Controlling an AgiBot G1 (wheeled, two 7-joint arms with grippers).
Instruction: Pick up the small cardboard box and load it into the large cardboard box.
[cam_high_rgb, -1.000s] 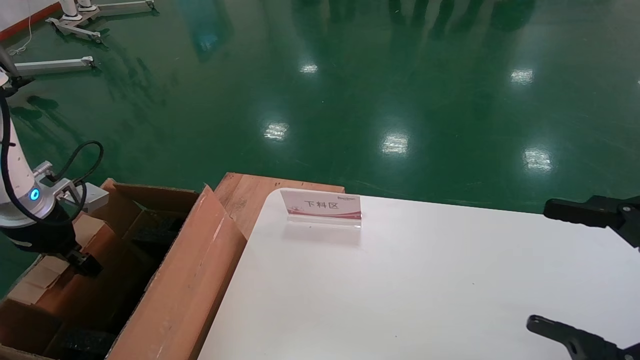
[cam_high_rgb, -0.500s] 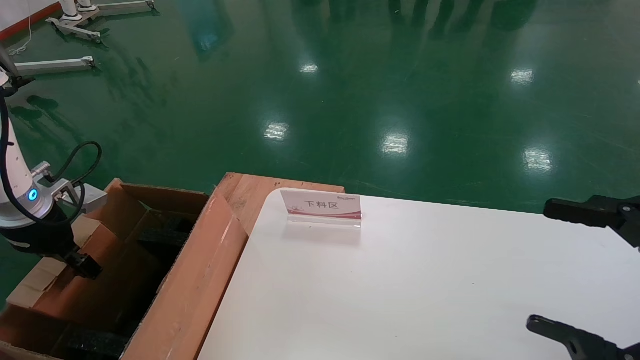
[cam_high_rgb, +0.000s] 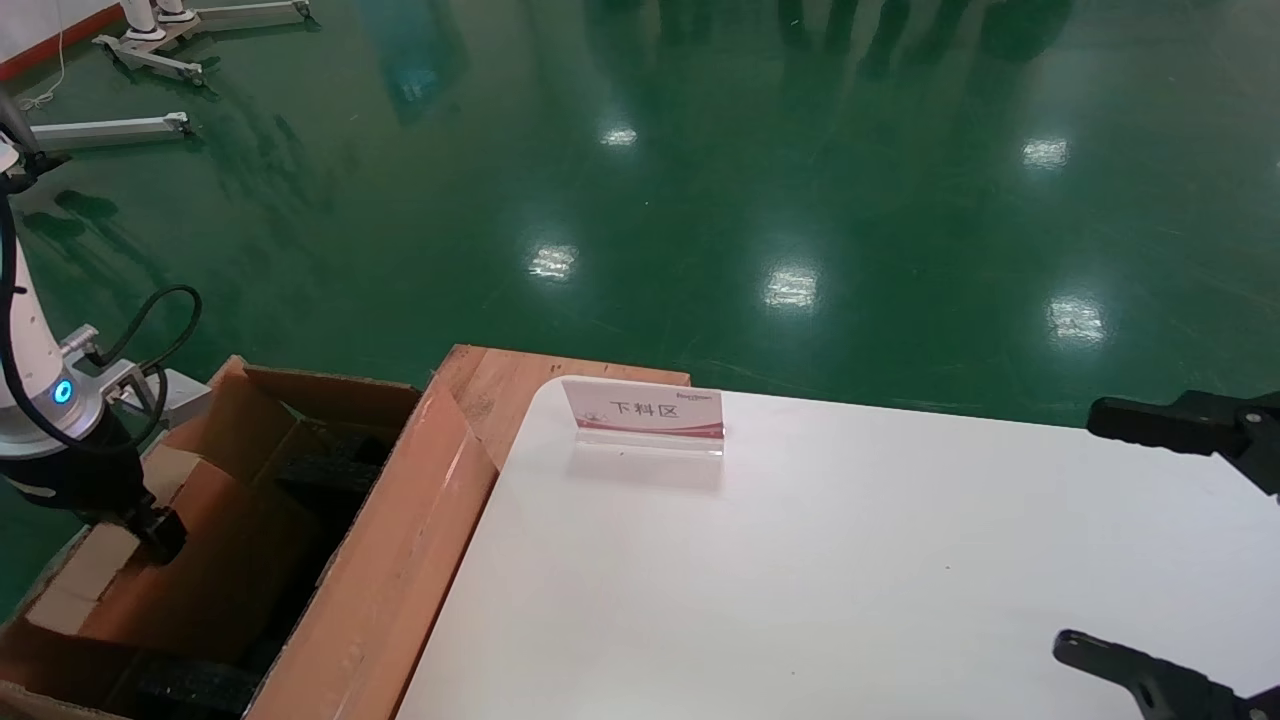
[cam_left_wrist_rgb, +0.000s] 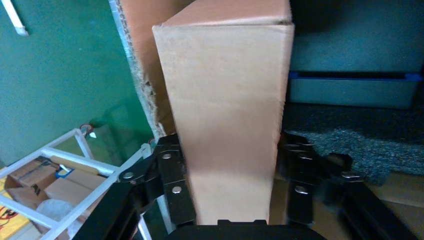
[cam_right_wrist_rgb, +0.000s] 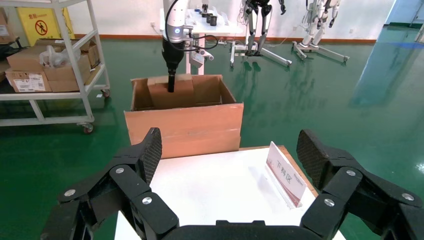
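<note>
The small cardboard box (cam_high_rgb: 190, 555), plain reddish-brown with paler tan end flaps, is inside the large cardboard box (cam_high_rgb: 400, 560), tilted along its left wall, and is being released from the fingers of the left gripper (cam_high_rgb: 160, 535); in the left wrist view the small box (cam_left_wrist_rgb: 227, 120) is seen between the parted black fingers (cam_left_wrist_rgb: 172, 182). Compared with a second ago, the left gripper is found slightly further open and the near flap of the large box is leaned a little more outward. The large box is made of brown corrugated board, with tall upright flaps and black foam blocks (cam_high_rgb: 330, 465) inside. Just right of the large box a smooth white table (cam_high_rgb: 800, 580) with rounded corners is set, carrying a small clear sign stand (cam_high_rgb: 645, 415) near its far left corner. The right gripper (cam_right_wrist_rgb: 230, 165) is parked over the table's right side, well apart from the large box, its ribbed black fingers spread wide and holding nothing.
</note>
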